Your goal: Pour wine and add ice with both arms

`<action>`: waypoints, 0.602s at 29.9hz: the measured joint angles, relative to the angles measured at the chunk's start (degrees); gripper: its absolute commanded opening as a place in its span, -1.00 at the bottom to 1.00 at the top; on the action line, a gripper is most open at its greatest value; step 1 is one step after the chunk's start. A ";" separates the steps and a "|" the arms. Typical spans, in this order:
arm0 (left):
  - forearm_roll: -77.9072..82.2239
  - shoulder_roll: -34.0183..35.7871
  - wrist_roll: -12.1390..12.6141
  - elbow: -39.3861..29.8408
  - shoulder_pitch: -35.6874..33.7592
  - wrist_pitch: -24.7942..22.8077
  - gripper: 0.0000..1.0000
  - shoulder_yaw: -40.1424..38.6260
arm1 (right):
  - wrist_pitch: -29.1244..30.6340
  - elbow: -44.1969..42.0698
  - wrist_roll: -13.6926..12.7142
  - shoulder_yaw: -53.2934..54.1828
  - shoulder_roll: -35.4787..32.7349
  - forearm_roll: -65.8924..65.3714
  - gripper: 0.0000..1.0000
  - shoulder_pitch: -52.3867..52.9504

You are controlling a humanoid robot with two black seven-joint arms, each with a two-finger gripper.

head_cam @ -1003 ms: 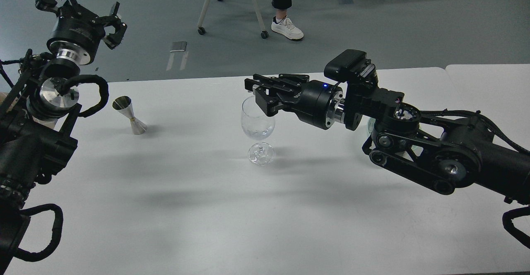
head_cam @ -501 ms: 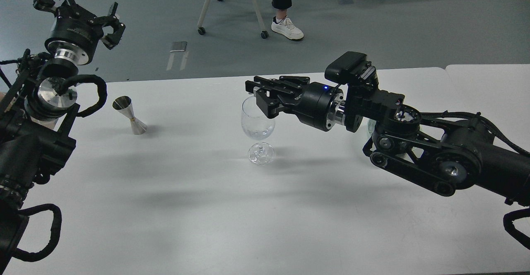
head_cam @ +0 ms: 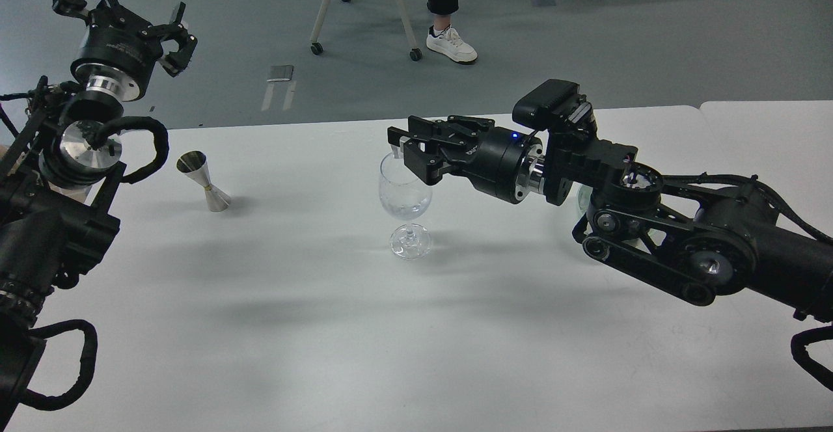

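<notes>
A clear wine glass (head_cam: 405, 188) stands upright in the middle of the white table (head_cam: 312, 328). Clear glassy matter lies in the bottom of its bowl (head_cam: 406, 208); I cannot tell ice from wine there. My right gripper (head_cam: 398, 144) reaches in from the right and hovers at the glass's rim, its fingers overlapping in this view. A pale sliver shows just under its tip; I cannot tell what it is. My left gripper (head_cam: 128, 15) is raised at the far left, off the table's back edge, fingers spread and empty.
A silver jigger (head_cam: 204, 181) stands on the table at the left, near my left arm. A pale greenish glass object (head_cam: 581, 198) is mostly hidden behind my right wrist. A chair and a person's leg are on the floor beyond the table.
My right gripper has shifted slightly to the right over the glass's rim. The left arm has barely moved. The glass and jigger stay put.
</notes>
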 measured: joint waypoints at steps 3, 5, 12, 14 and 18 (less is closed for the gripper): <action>0.00 0.00 -0.01 0.00 0.00 0.00 0.94 0.00 | 0.00 0.09 0.00 0.04 0.00 0.05 -0.13 0.00; 0.00 0.03 -0.01 0.00 0.00 0.00 0.94 0.00 | 0.00 0.14 0.00 0.08 0.00 0.06 -0.12 0.00; 0.00 0.08 -0.16 0.00 0.00 0.00 0.94 0.00 | -0.36 0.23 0.02 1.31 0.55 0.21 0.97 0.38; 0.00 0.08 -0.30 0.00 0.06 0.00 0.95 0.03 | -0.49 0.14 0.02 3.27 0.76 0.36 1.00 0.38; 0.12 0.08 -0.13 0.00 0.23 0.63 0.95 0.17 | -0.63 -0.36 -0.10 8.59 2.27 0.91 1.00 0.25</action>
